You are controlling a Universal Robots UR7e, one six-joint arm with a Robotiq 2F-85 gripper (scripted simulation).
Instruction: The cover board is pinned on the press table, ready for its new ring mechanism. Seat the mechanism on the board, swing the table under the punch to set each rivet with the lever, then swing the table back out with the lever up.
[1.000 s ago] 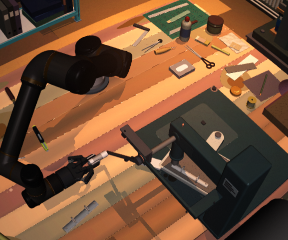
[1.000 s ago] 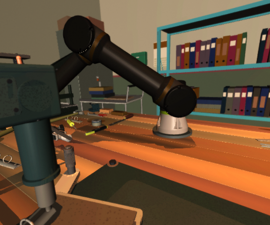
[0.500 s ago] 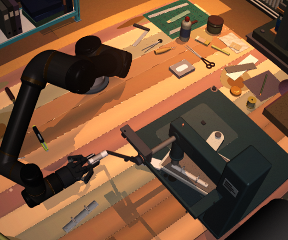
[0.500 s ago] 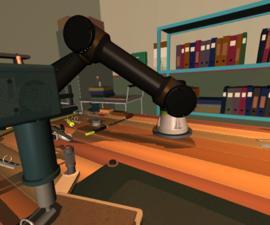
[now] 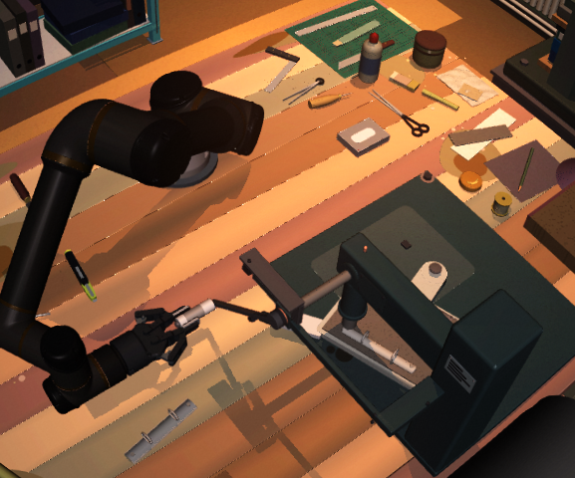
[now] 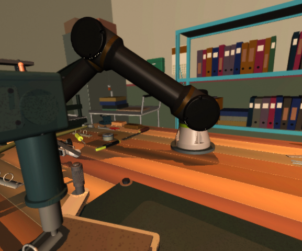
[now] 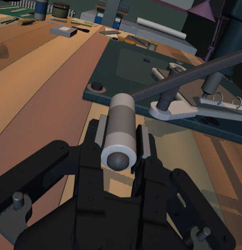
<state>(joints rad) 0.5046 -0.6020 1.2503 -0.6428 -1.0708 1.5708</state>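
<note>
The ring mechanism lies on the brown cover board on the swing table, directly under the punch, whose tip meets the mechanism's near end. The press lever is swung down toward the bench's front, and its pale cylindrical handle sits between the two finger pads of my gripper, which is closed on it. In the side camera my gripper is left of the press base, low over the bench. The table's knurled knob stands by the board's near corner.
A second ring mechanism lies on the bench in front of my arm. The dark green press base fills the right side. A yellow marker lies left, and scissors, a glue bottle and a jar sit far back.
</note>
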